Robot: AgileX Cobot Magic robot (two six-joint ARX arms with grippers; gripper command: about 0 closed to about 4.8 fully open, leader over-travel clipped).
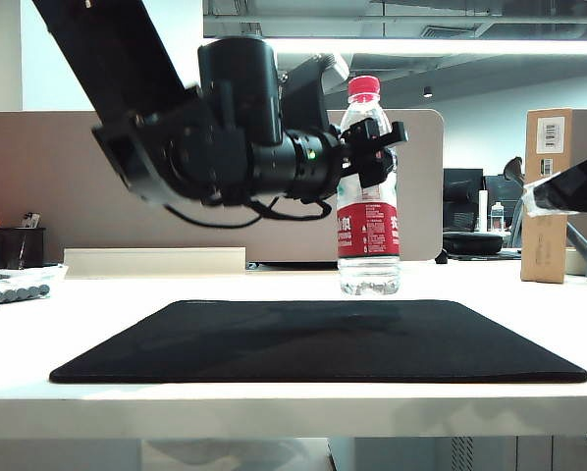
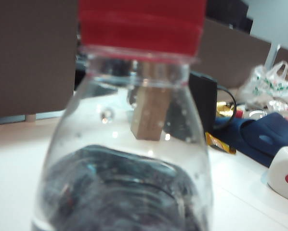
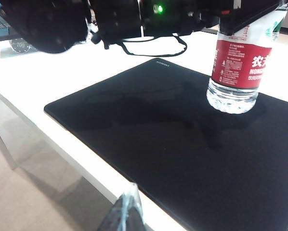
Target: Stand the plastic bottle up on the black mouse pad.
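Observation:
The plastic bottle (image 1: 368, 206), clear with a red cap and a red-and-white label, stands upright with my left gripper (image 1: 374, 149) shut on its shoulder just below the cap. Its base (image 3: 232, 100) is over the far part of the black mouse pad (image 1: 313, 343); I cannot tell whether it touches the pad or hangs just above it. In the left wrist view the bottle (image 2: 134, 144) fills the picture and hides the fingers. My right gripper (image 3: 129, 211) is off to the right, near the pad's edge, with its tape-wrapped fingers pressed together and nothing between them.
A cardboard box (image 1: 547, 196) stands at the back right. A black pen holder (image 1: 19, 247) stands at the back left. A white die (image 2: 287, 173), a blue cloth (image 2: 259, 139) and a plastic bag (image 2: 269, 86) lie beyond the bottle. A grey partition (image 1: 78, 186) closes the back.

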